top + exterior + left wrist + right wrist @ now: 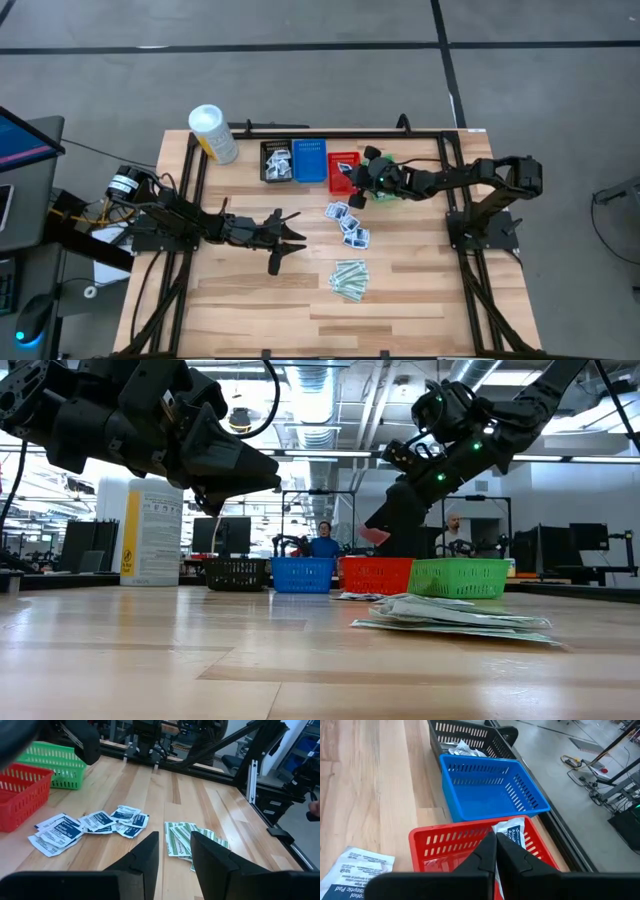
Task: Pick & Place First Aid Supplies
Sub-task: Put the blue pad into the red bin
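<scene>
Pale wooden table [420,300] with smooth grain; glossy plastic mesh red basket [440,845]; crinkled paper-like packets [95,822].

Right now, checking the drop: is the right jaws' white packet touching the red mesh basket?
Cannot tell: the right wrist view shows the packet over the basket, its lower end hidden by the jaws.

A pale wooden table [420,300] of lengthwise planks, edged by a black frame, carries everything. Taking its centre as the dial, a tall white tub [213,134] with a yellow label stands at about ten o'clock. Along the twelve o'clock edge four mesh baskets sit in a row, touching: black basket [276,161], blue basket [309,160], red basket [342,172] and green basket [386,194]. Blue-printed white packets [347,222] lie loosely overlapped near two o'clock, close to centre. Pale-green strips [350,279] lie heaped near five o'clock.
</scene>
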